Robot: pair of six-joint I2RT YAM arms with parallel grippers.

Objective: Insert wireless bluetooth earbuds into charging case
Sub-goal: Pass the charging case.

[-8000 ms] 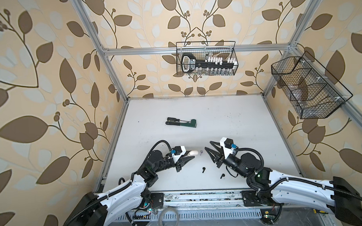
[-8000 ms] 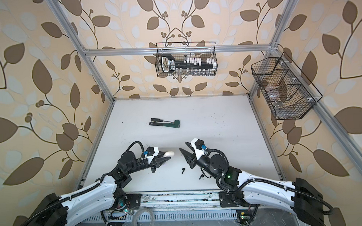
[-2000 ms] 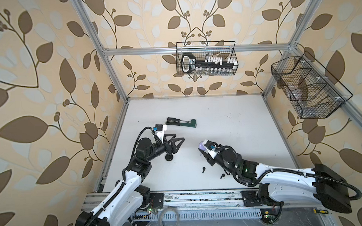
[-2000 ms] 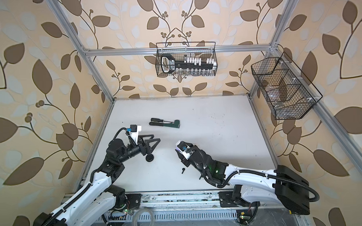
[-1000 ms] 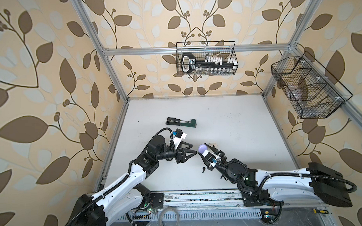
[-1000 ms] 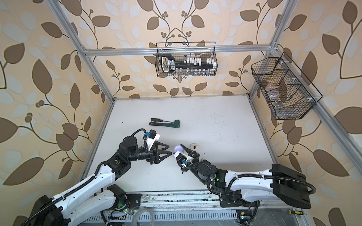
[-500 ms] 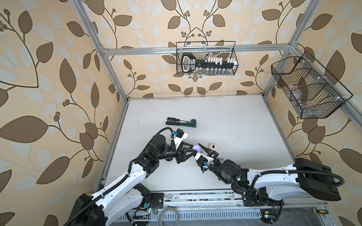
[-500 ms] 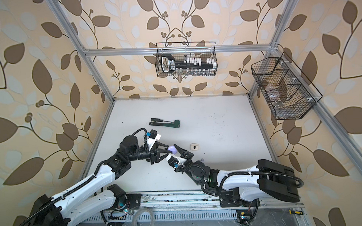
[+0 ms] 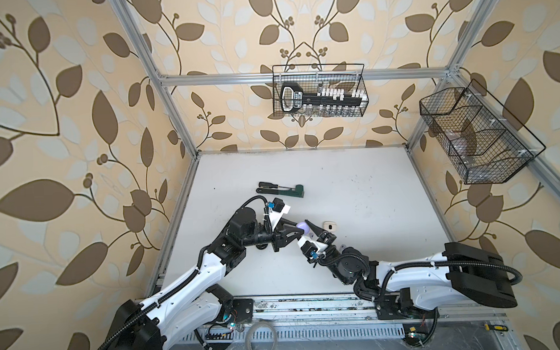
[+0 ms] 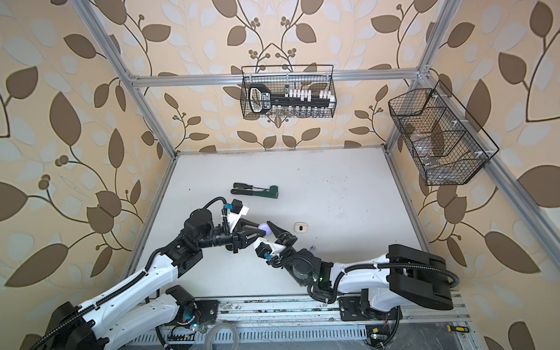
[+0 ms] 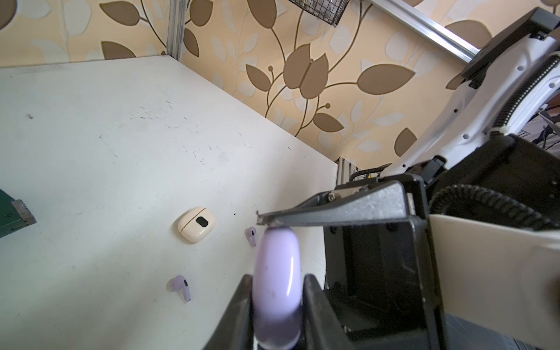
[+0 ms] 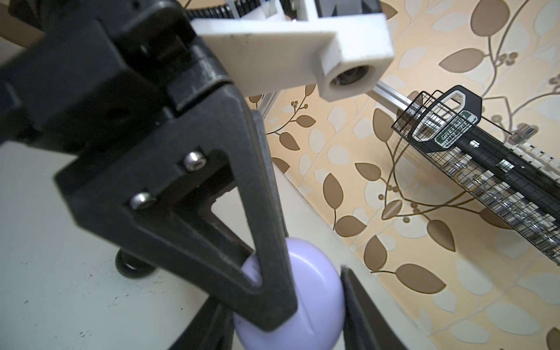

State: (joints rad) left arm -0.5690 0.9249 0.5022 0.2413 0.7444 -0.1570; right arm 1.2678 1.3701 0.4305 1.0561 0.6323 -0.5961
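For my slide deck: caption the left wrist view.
Left gripper clamps the lilac case; a cream case and two lilac buds lie on the table.

Lilac charging case (image 11: 277,281) is smooth glossy plastic, lilac earbuds (image 11: 179,285) same gloss, cream case (image 11: 191,227) satin plastic with a glossy black window, fingers (image 11: 333,212) matt grainy black plastic scuffed at the tips, tabletop (image 11: 91,136) matt white and scratch-flecked, wire basket (image 9: 318,65) thin black metal, frame rails (image 9: 237,78) brushed aluminium.

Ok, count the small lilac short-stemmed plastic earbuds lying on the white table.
2. One lilac earbud lies near the cream oval case; the other lies farther from it. Others may be hidden by the arms.
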